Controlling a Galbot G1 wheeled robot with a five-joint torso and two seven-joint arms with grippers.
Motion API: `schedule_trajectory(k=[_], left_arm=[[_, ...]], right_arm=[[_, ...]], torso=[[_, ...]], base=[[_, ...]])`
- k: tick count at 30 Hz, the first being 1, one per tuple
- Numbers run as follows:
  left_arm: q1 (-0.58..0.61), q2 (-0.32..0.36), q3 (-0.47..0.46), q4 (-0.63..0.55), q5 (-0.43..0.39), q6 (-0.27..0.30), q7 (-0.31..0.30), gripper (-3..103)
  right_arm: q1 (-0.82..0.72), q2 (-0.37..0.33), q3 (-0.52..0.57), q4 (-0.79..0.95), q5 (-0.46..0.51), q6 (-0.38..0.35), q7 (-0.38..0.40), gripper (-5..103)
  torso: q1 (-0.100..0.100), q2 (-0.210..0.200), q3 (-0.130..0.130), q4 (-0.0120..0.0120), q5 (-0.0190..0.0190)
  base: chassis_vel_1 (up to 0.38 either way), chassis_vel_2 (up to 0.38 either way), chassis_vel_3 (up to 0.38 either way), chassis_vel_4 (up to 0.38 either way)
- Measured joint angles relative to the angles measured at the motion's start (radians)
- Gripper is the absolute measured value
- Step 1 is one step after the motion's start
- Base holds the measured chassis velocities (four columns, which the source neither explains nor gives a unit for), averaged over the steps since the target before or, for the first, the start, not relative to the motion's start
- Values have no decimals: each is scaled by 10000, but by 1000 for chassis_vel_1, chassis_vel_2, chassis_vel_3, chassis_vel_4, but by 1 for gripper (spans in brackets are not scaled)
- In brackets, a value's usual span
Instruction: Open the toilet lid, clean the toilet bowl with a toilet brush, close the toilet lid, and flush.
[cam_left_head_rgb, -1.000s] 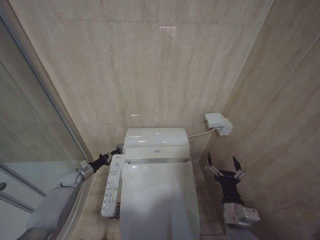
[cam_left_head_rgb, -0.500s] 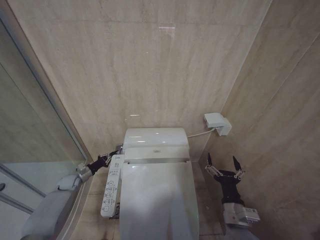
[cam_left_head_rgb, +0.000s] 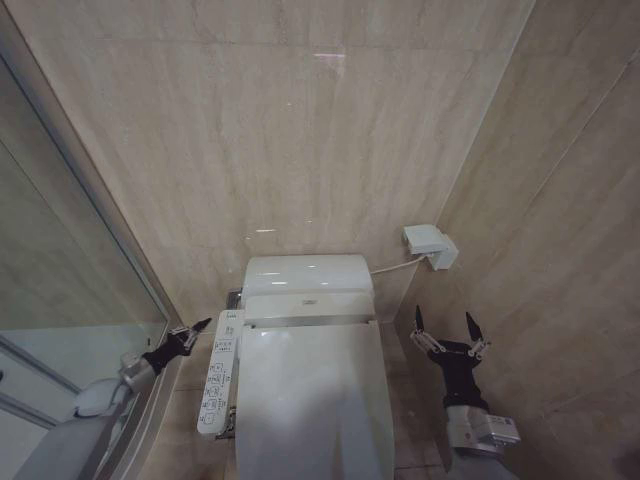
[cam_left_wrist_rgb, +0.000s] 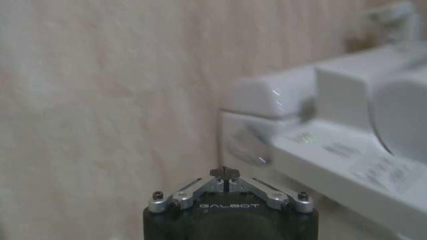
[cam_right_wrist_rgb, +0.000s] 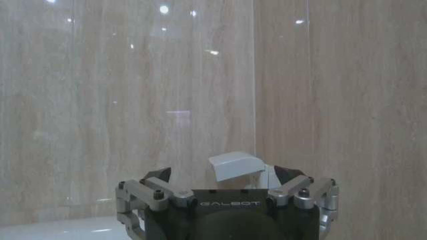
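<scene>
Toilet lid down over toilet bowl. My left gripper, pinched shut and empty, hangs beside control panel; right gripper, spread wide and empty, near wall. Risk: stray contact pressing bidet buttons.

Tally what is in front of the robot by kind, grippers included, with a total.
Grippers: 2, left and right
Toilet lid, closed: 1
Side control panel: 1
Wall box: 1
Total: 5
</scene>
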Motion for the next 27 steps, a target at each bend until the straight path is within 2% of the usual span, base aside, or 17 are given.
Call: schedule_trajectory(k=[2, 3, 5, 9, 10, 12, 16, 17, 18, 21, 22, 24, 25, 27], left_arm=[[527, 122, -181, -901, -441, 242, -1202, 0], [527, 122, -181, -901, -441, 242, -1202, 0], [889, 149, -355, -1575, -778, 329, -1850, 0], [1353, 68, -653, -2273, -998, 360, -2390, 0], [1530, 14, -732, -2523, -1075, 428, -2626, 18], [1635, -34, -773, -2701, -1112, 498, -2796, 18], [2298, -304, -1194, -3861, -1153, 873, -3604, 18], [2451, -366, -1351, -4173, -1152, 976, -3814, 44], [2451, -366, -1351, -4173, -1152, 976, -3814, 44], [3038, -605, -1961, -5274, -1180, 1451, -4593, 44], [3038, -605, -1961, -5274, -1180, 1451, -4593, 44], [3547, -799, -2371, -6184, -1227, 1884, -5053, 44], [3734, -895, -2517, -6509, -1228, 2010, -5205, 72], [3974, -1031, -2697, -6896, -1225, 2131, -5367, 72]], right_arm=[[0, 0, -1, 0, 0, 0, 0, 100], [0, 0, -1, 0, 0, 0, 0, 100], [-1, 1, -1, 0, 0, 0, 0, 100], [0, 0, -1, 0, 0, 0, -1, 100], [0, 1, -1, 0, 0, 0, 0, 100], [0, 1, -1, 0, 0, 0, -1, 100], [0, 0, -1, 0, 0, 0, -1, 100], [-1, 0, -1, 0, 0, 0, 0, 100], [-1, 0, -1, 0, 0, 0, 0, 100], [0, 0, -1, 0, 0, 0, 0, 100], [0, 0, -1, 0, 0, 0, 0, 100], [0, 1, -1, 0, 0, 0, -1, 100], [0, 0, -1, 0, 0, 0, 0, 100], [0, 1, -1, 0, 0, 0, 0, 100]], torso=[[1, 0, 0, 0, -7], [1, 0, 0, 0, -7], [1, 0, 0, -2, -1], [1, 0, 0, -2, -2], [1, 0, 0, -2, -3], [1, 0, 0, 1, -5], [2, -1, 1, -2, -5], [2, 0, 1, -2, -4], [2, 0, 1, -2, -4], [2, -1, 0, -2, -3], [2, -1, 0, -2, -3], [2, -1, 0, -1, -1], [1, -1, 0, 1, -1], [2, -1, 0, -2, -1]], base=[[0, 0, 0, 0], [0, 0, 0, 0], [0, 0, 0, 0], [0, 0, 0, 0], [0, 0, 0, 0], [0, 0, 0, 0], [0, 0, 0, 0], [0, 0, 0, 0], [0, 0, 0, 0], [0, 0, 0, 0], [0, 0, 0, 0], [0, 0, 0, 0], [0, 0, 0, 0], [0, 0, 0, 0]])
